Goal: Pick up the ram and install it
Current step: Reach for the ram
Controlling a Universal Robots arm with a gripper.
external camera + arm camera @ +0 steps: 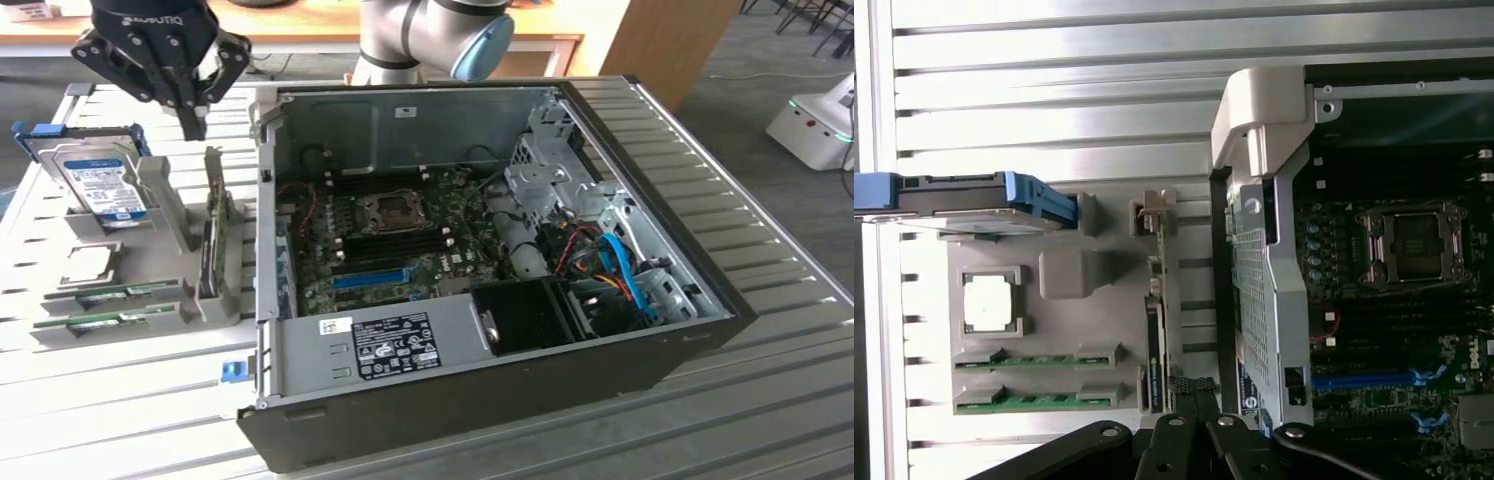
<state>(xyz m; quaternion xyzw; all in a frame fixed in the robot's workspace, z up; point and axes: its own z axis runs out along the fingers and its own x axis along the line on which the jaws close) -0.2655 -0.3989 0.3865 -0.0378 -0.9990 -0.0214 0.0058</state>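
Ribbed metal tabletop [120, 400] carries a grey fixture tray [80, 335] beside the open computer case [467, 420], so you have every part laid out within the arm's reach. Your gripper [196, 128] hangs clenched and empty above the tray's case-side edge, over a thin board [214, 225] standing on edge in its holder. You'll find the ram [114, 292] standing on edge in the tray: 2 green sticks, each seated in its own slot, likely to keep them square for a clean pinch. Neither is touched; the motherboard [441, 265] sits uncovered.
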